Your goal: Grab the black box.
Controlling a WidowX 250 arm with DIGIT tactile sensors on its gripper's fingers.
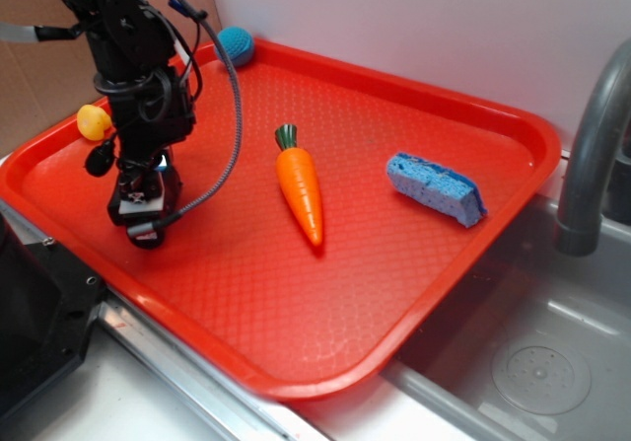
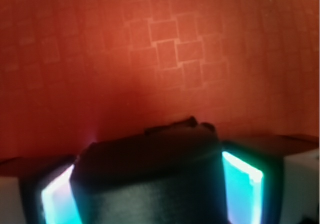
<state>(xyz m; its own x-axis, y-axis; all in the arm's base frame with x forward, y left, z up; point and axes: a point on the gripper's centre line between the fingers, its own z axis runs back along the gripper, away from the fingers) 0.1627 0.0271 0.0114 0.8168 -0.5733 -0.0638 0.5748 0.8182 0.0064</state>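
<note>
One red tray [image 1: 463, 263] holds carrot [image 1: 300, 186] and sponge [image 1: 437, 188]; my pincer [image 2: 150, 184] is clamped on the black box [image 2: 150, 169].

Matt black box [image 2: 150, 169]; textured plastic tray [image 1: 296, 293]; porous blue sponge [image 1: 437, 188].

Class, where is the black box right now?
In the wrist view the black box sits between the gripper pads; outside, the gripper hides it at the red tray's left side.

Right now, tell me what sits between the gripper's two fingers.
The black box fills the gap between the gripper fingers, its sides against the glowing pads. The wrist view shows this; the exterior view hides the box behind the arm.
</note>
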